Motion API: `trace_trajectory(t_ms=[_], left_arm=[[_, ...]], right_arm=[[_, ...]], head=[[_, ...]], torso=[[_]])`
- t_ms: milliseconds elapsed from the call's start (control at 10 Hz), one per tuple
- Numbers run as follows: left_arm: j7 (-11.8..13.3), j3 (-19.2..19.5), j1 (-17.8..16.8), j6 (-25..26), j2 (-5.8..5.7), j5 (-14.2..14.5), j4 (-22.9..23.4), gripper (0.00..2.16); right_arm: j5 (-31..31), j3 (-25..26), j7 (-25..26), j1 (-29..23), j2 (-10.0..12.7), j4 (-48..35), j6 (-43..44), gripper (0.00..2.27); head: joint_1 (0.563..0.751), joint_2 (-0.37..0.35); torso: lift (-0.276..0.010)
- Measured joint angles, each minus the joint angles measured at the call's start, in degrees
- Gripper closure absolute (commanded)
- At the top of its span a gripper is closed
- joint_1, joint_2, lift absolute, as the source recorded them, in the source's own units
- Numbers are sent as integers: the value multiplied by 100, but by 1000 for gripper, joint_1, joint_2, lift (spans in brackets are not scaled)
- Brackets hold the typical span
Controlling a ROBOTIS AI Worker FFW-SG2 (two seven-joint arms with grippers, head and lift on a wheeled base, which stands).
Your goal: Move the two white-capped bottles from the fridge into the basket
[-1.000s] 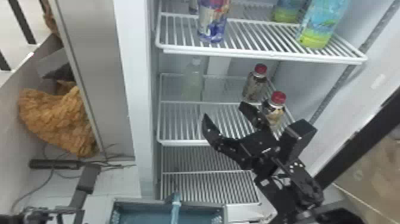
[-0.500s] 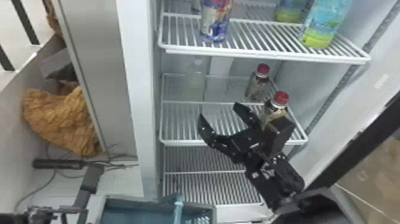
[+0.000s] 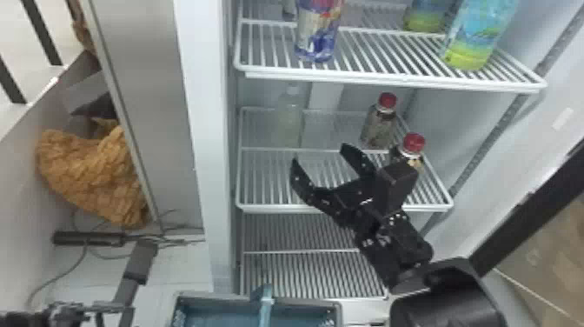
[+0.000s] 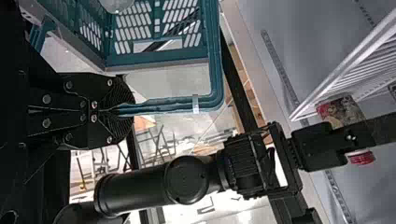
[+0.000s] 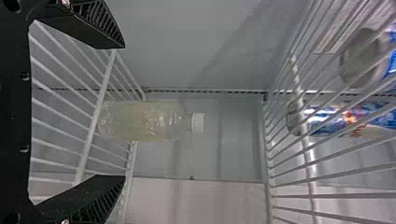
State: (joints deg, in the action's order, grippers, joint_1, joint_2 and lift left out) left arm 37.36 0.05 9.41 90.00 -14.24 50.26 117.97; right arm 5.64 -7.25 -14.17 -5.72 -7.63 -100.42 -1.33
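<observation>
Right hand (image 3: 319, 153) has edged nearer the upright, pale-yellow, white-capped bottle (image 5: 140, 120), fingers apart.

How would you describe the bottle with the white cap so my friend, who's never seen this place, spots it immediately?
Start at the open fridge and find the shelf with two red-capped bottles towards its right. Near the back left stands a clear bottle of pale, yellowish-green look. Its white cap and lack of a coloured label set it apart.
</observation>
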Motion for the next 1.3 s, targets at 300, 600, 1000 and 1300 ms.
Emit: trace_trajectory(t_ms=[300, 600, 1000, 1300], left_arm=[[-15, -50, 0, 0, -17, 42, -20, 1168], [-27, -131, -36, 0, -24, 80, -47, 1170], [-33, -170, -58, 0, -27, 108, -76, 1170], [-29, -198, -79, 0, -16, 118, -90, 1170]], right_arm=[[-40, 16, 95, 339, 26, 571, 274, -2], [-111, -24, 139, 758, 42, 1113, 493, -2], [-44, -298, 195, 1209, 38, 1534, 513, -2], [-1, -457, 338, 1551, 42, 1882, 513, -2]], head=[[695, -170], [695, -176], [695, -150], [695, -143]], torso=[[-260], [-260], [-260], [-260]])
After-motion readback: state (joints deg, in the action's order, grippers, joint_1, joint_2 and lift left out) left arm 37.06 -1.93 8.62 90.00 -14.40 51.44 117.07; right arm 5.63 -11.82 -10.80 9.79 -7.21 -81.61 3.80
